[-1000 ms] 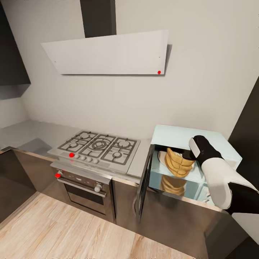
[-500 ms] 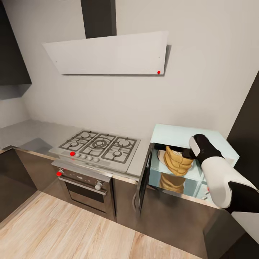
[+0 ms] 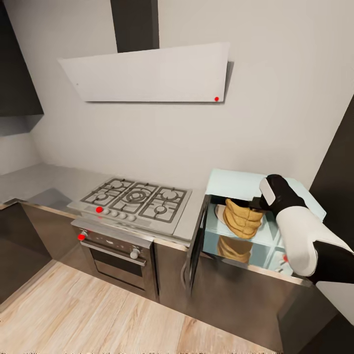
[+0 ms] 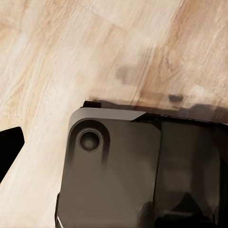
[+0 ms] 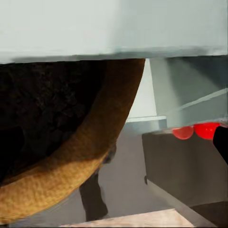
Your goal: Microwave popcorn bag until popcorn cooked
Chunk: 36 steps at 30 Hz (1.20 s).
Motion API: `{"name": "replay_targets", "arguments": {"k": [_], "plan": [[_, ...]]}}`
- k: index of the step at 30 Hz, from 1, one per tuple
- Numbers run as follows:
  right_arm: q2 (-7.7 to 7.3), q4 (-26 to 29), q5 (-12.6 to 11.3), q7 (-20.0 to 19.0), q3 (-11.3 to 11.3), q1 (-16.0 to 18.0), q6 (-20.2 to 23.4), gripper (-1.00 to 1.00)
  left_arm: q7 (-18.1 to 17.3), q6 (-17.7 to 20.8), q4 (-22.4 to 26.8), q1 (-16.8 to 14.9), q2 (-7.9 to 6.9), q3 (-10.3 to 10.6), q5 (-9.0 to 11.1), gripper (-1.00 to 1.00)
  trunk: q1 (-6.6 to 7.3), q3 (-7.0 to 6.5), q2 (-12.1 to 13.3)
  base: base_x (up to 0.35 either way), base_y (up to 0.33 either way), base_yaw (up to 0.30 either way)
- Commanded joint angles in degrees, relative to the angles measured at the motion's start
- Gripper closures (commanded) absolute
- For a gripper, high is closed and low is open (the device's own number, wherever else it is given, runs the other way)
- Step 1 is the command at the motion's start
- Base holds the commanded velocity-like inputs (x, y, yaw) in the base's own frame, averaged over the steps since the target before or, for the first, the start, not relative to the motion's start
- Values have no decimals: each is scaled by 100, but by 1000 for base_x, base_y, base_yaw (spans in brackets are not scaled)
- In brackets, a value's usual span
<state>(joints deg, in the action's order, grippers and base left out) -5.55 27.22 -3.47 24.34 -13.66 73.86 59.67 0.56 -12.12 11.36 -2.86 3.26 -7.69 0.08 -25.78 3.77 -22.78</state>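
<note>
Inside the open microwave, the right gripper clasps the popcorn bag.

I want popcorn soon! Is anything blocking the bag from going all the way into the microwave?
Nothing visible. The microwave door hangs wide open, and the bag already sits in the opening, with the right gripper at it.

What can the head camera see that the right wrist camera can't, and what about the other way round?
Head view: the gas hob, the oven, the white hood, and the microwave's open door. Right wrist view: a close look into the dark mouth of the popcorn bag past its thick tan rim, plus two red spots. Both views show the popcorn bag and the pale microwave.
</note>
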Motion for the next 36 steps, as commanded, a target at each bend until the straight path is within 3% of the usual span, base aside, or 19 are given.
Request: {"name": "replay_targets", "arguments": {"k": [1, 7, 12, 17, 26, 29, 32, 33, 36], "plan": [[1, 10, -38, 33, -14, 10, 33, -100, 6, -18, -2, -4, 1, -22, 1, -100, -1, 13, -13, -246, 0, 0], [1, 503, -32, 36, -25, -3, 33, -100, 6, -18, -2, -4, 7, -20, 1, -100, -1, 13, -13, -187, 0, 0], [1, 581, -38, 29, -23, 3, 33, -100, 6, -19, -2, -4, 6, -21, 1, -100, -1, 13, -13, -10, 0, 0], [1, 1211, -39, 28, -32, -108, 33, -100, 6, -18, -2, -4, 3, -18, 1, -100, -1, 13, -13, -18, 0, 0], [45, 1325, -41, 19, -25, -372, 33, -100, 6, -20, -2, -3, 4, -21, 1, -100, -1, 13, -13, -127, 0, 0], [84, 1346, -47, -34, -9, -589, 33, -100, 6, -18, -2, 0, 3, -20, 1, -100, -1, 13, -13, -2, 0, 0], [141, 1592, -41, -331, 14, -979, 33, -100, 6, -19, -2, 3, 4, -16, 1, -100, -1, 13, -13, 0, 0, 0], [147, 1782, -40, -416, 21, -1117, 33, -100, 6, -19, -2, 4, 4, -15, 1, -100, -1, 13, -13, 0, 0, 0], [314, 3091, -34, -573, 79, -1801, 33, -100, 6, -19, -2, 5, 5, -13, 1, -100, -1, 13, -13, 0, 0, 0]]}}
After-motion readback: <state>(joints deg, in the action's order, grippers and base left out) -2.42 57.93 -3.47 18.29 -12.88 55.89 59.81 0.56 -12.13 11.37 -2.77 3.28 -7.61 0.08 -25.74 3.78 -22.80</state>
